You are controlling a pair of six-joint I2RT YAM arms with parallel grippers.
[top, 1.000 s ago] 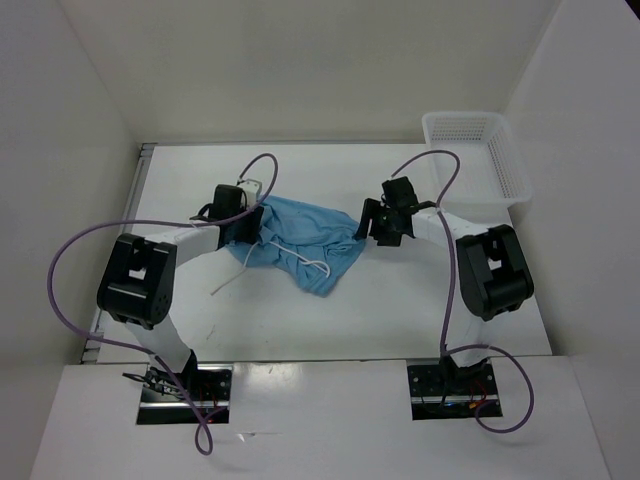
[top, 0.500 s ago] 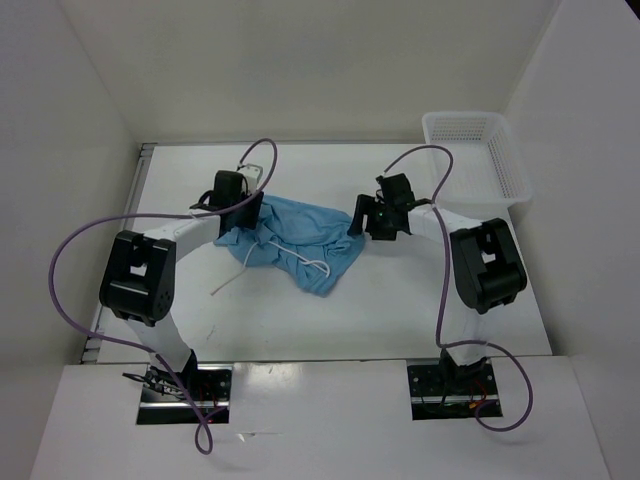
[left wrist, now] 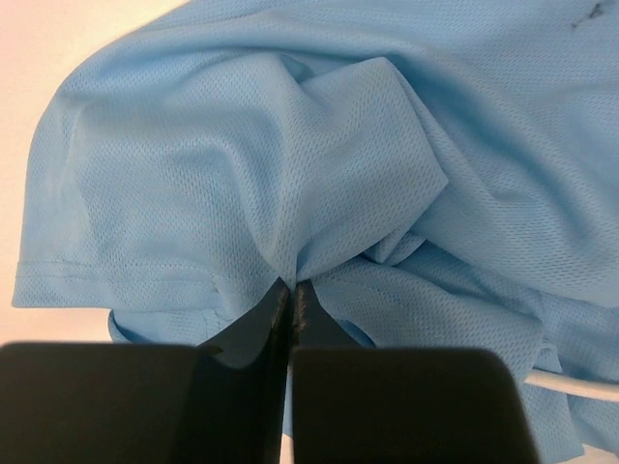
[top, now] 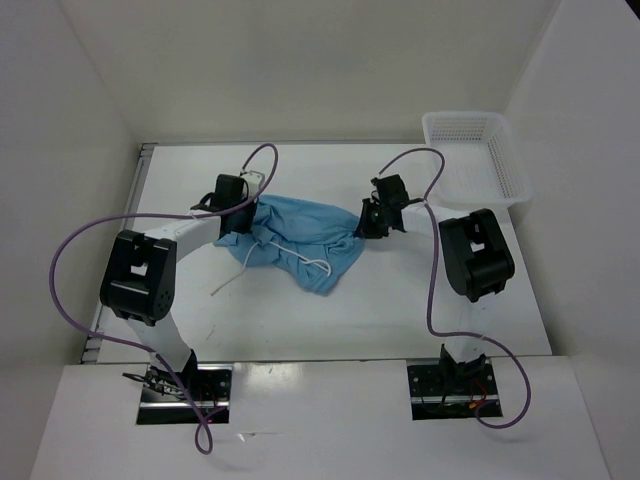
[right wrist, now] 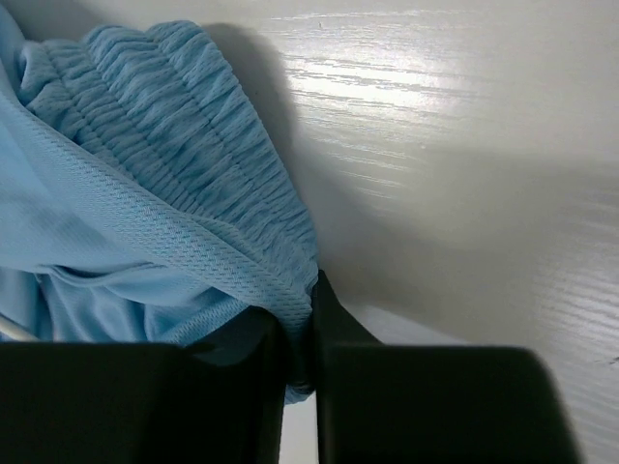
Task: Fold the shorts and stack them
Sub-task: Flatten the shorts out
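Observation:
The light blue shorts [top: 300, 240] lie crumpled in the middle of the white table, their white drawstring [top: 312, 262] looped on top. My left gripper [top: 243, 212] is at their left end, shut on a pinch of the mesh fabric [left wrist: 319, 184], with the jaws [left wrist: 291, 288] pressed together. At the right end, my right gripper [top: 368, 222] is shut on the gathered waistband [right wrist: 193, 135], and the band's edge sits pinched between its jaws [right wrist: 309, 324].
A white mesh basket [top: 478, 160] stands at the table's back right corner. A loose end of the drawstring [top: 225, 283] trails onto the table [top: 420, 310] at the front left of the shorts. White walls enclose the table on three sides.
Both grippers have closed on the shorts, the left on the fabric and the right on the waistband. The right arm has shifted slightly back and inward.

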